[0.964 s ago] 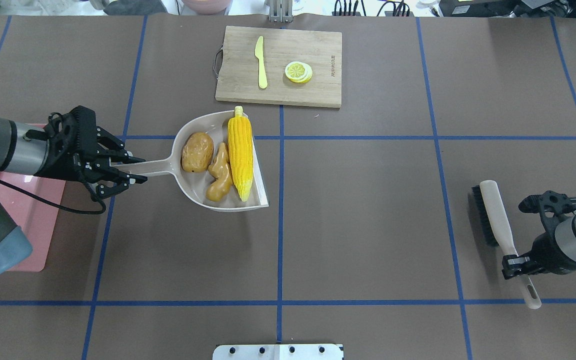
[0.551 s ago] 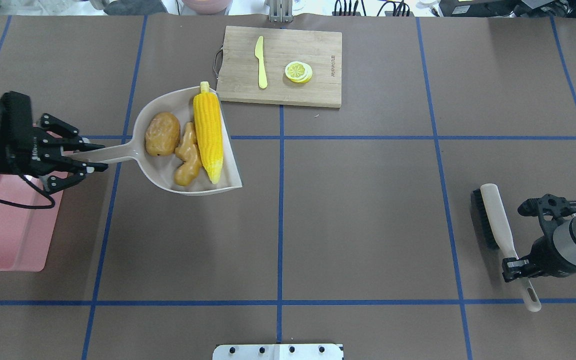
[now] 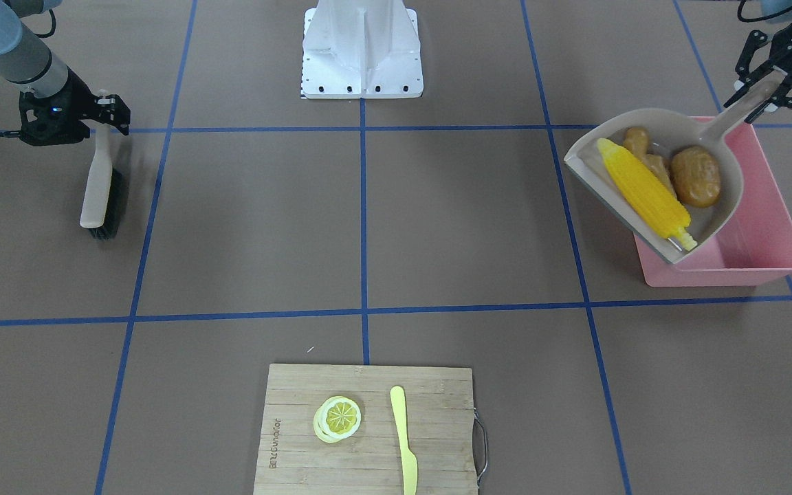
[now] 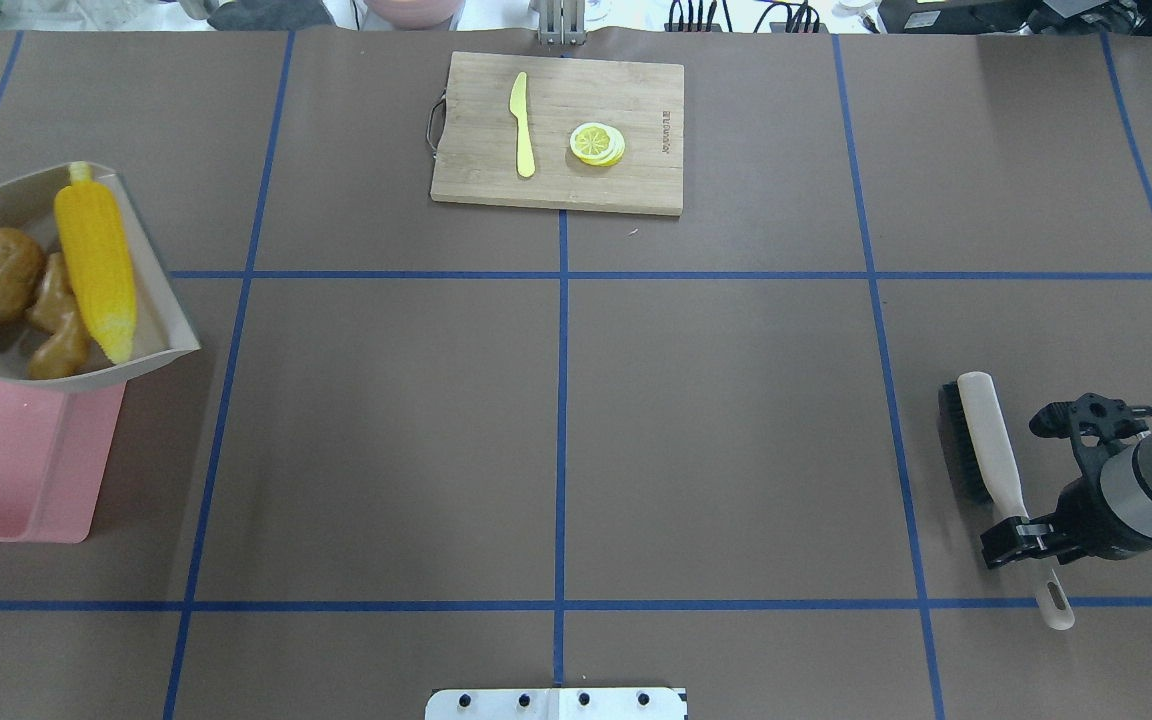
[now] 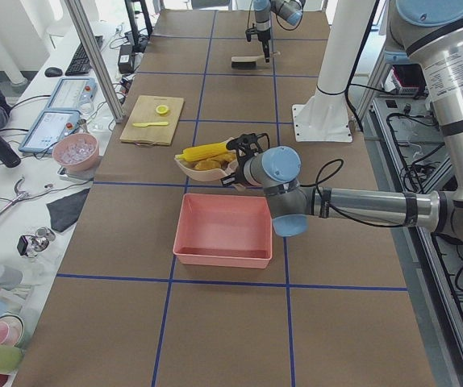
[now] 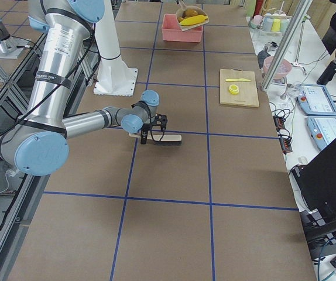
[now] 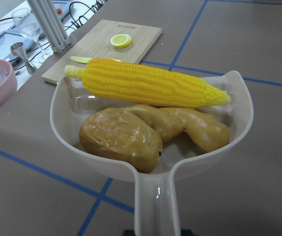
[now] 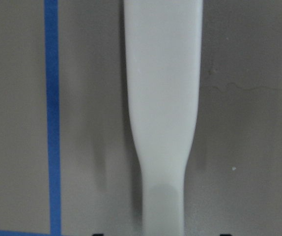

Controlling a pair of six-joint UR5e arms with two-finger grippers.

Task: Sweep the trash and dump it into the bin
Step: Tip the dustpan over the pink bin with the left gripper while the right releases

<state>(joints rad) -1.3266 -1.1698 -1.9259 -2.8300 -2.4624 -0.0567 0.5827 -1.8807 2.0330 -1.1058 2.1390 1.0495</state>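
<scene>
Frontally, left tool (image 3: 757,98) on dustpan (image 3: 707,217).

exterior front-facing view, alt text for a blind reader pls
At right, the left gripper holds a beige dustpan carrying a corn cob, ginger root and potato partly over a pink bin. At upper left, the right gripper releases a brush; a cutting board lies at the bottom.
</scene>
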